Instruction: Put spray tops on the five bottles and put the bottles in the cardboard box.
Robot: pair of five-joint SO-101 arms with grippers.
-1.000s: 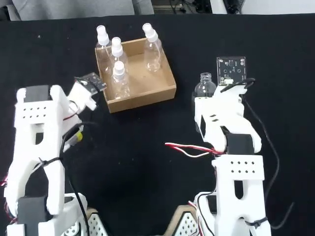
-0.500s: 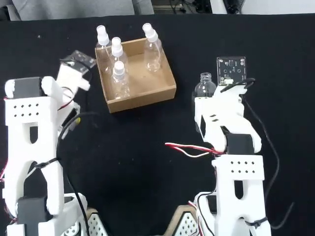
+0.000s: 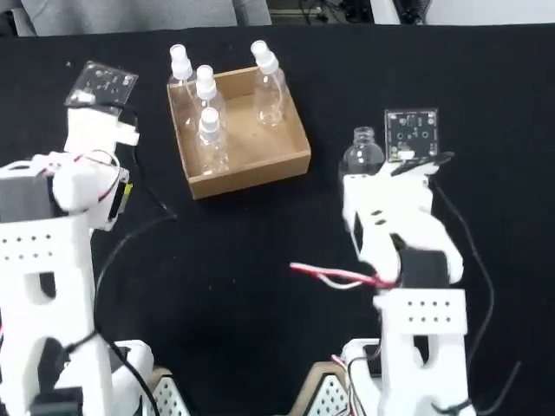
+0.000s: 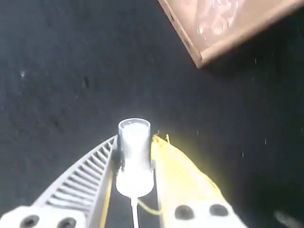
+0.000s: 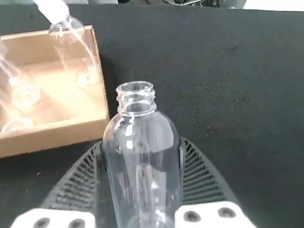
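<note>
The right gripper (image 5: 140, 145) has its jaws closed around the body of the one uncapped bottle (image 5: 138, 124), holding it upright with the threaded neck open above the fingers, which looks like a way of steadying it to receive a cap. In the high view this bottle (image 3: 362, 152) is held above the black table (image 3: 260, 251) near the right side of the cardboard box (image 3: 297, 159), apart from it. The left gripper (image 4: 135, 140) pinches a spray top (image 4: 134, 164) between its two fingers, with the thin dip tube trailing back toward the wrist; the jaws are narrow, holding just that piece. It hangs over bare table on the far side of the box from the open bottle, so the cap and neck are well apart. Four capped bottles (image 3: 211, 139) already stand inside the box. By this reckoning the task is on its last bottle: the top must be carried across, lined up over the neck and seated before the bottle joins the others.
</note>
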